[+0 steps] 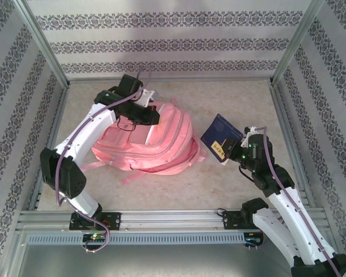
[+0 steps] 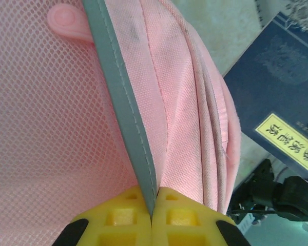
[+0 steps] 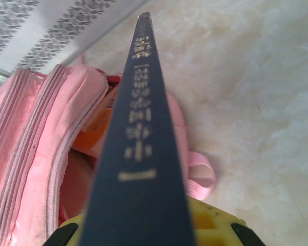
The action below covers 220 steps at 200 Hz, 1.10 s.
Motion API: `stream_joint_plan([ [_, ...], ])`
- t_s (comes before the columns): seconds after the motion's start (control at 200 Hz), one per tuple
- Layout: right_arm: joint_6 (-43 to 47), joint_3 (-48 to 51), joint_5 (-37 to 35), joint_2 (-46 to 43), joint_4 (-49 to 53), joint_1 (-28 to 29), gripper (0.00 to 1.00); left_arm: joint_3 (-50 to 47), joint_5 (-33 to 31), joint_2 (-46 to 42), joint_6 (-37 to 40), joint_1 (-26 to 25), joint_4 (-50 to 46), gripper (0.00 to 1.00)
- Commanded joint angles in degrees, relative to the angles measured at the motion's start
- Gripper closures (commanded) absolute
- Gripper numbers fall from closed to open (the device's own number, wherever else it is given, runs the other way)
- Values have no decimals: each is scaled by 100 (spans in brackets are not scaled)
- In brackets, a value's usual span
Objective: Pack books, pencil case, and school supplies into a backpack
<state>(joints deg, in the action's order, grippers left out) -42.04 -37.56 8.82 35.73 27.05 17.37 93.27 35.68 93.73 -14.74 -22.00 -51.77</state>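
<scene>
The backpack (image 1: 155,144) lies flat mid-table, its straps trailing toward the arms. The left wrist view gives what the top view cannot: the left gripper (image 2: 152,199) has its jaws pressed together on a grey trim strip (image 2: 124,102) that runs between pink mesh and the woven fabric. From above, that gripper sits at the backpack's far edge, near the middle.

The right gripper (image 1: 229,152) is clamped on a navy book (image 1: 221,134), held tilted just beside the backpack's right side; whether they touch I cannot tell. The right wrist view looks along the book's spine, with pale lettering running up it. It also shows the backpack's mouth gaping beside the spine, with something orange (image 3: 98,119) inside that is too hidden to identify. A pink strap loop (image 3: 201,175) lies on the table on the spine's other side.

The table (image 1: 248,92) is pale and mottled, edged by aluminium rails (image 1: 161,219) and walled with patterned paper (image 1: 161,43).
</scene>
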Motion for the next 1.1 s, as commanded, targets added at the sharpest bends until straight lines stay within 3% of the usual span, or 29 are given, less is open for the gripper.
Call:
stream_joint_plan([
  [0.0,168,-181,575,-93,-442,-31,100,392,933,-369,354,42,-62,100],
  [0.195,-228,38,1728,55,-1037,-5,100,134,2075,-692,10,668,540,100],
  [0.34,-400,253,2216,145,-1383,154,100,147,2556,-868,-213,1040,809,100],
  [0.58,-1266,532,2661,296,-2194,344,100,77,2823,-918,-334,1145,1007,100],
  [0.769,-2599,804,2862,1081,-3883,686,100,58,2992,-928,-487,1145,1215,100],
  [1.094,-2589,-41,2651,3063,-4817,1364,100,-87,3128,-1057,-626,1149,1400,100],
])
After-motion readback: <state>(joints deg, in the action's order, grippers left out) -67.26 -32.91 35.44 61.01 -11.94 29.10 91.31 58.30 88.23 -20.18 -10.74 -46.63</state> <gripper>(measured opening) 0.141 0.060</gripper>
